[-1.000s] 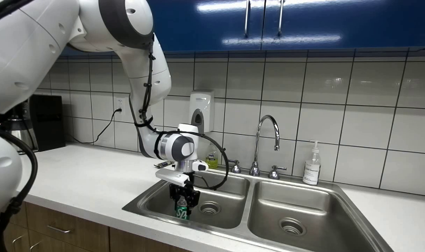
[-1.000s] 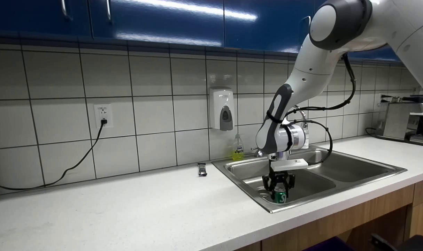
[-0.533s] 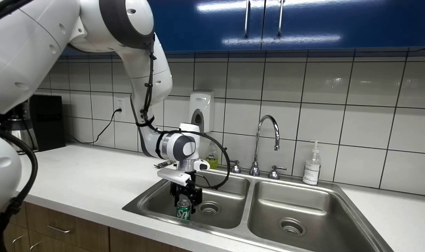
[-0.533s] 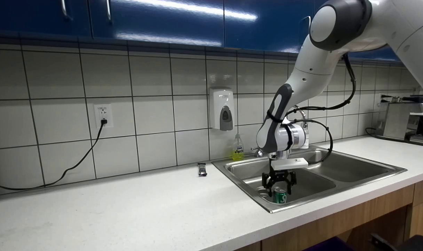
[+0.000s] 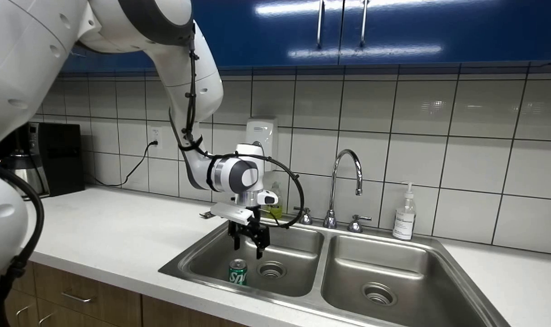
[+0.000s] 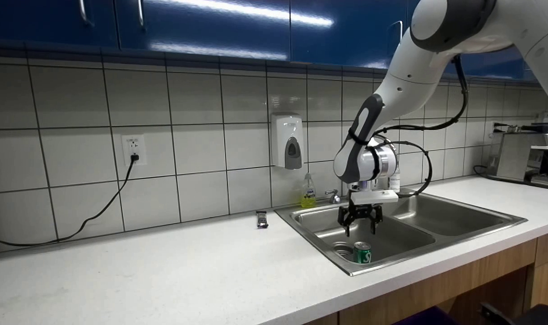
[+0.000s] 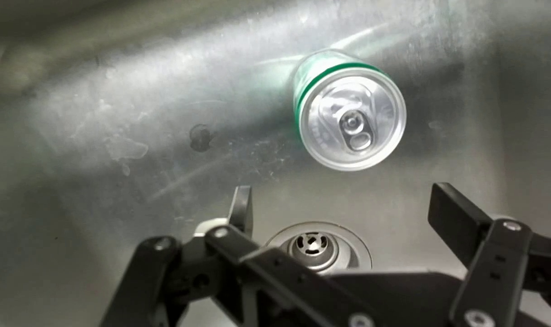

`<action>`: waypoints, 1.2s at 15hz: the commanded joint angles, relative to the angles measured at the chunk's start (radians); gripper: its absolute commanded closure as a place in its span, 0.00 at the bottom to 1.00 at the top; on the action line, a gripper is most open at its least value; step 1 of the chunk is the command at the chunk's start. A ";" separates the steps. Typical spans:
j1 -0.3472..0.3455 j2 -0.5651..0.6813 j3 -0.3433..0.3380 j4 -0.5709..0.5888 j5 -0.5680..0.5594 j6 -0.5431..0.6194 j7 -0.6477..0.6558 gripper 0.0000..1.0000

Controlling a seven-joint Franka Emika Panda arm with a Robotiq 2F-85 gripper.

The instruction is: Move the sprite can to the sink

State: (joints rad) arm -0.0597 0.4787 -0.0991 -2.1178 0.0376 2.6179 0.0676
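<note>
The green sprite can [image 5: 238, 272] [image 6: 362, 253] stands upright on the floor of the double metal sink [image 5: 322, 268], in the basin close to the front rim. Above it, apart from it and somewhat further back, hangs my black gripper [image 5: 248, 251] [image 6: 360, 232]. Its jaws are spread wide with nothing between them. Looking down in the wrist view, I see the can's silver top [image 7: 351, 120] ahead of the fingertips, while a drain [image 7: 312, 245] shows between the fingers [image 7: 457, 222].
A curved faucet [image 5: 333, 195] rises behind the sink, with a pump bottle [image 5: 403, 218] to one side and a yellow soap bottle [image 6: 308, 194] on the other. A dark wrapped bar [image 6: 262, 219] lies on the white counter [image 6: 165, 271]. A dispenser [image 6: 286, 141] hangs on the tiles.
A second ago the gripper's fingers were around the can. They have since spread, and the arm has risen and drawn slightly back, leaving the can standing in the sink.
</note>
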 commanded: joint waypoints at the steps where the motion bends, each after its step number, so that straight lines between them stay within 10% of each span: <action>1: 0.000 -0.100 -0.012 -0.048 -0.019 -0.041 0.007 0.00; 18: -0.005 -0.682 0.007 -0.450 -0.201 -0.433 0.038 0.00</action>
State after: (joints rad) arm -0.0526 -0.0685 -0.1140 -2.4891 -0.1216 2.2697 0.0768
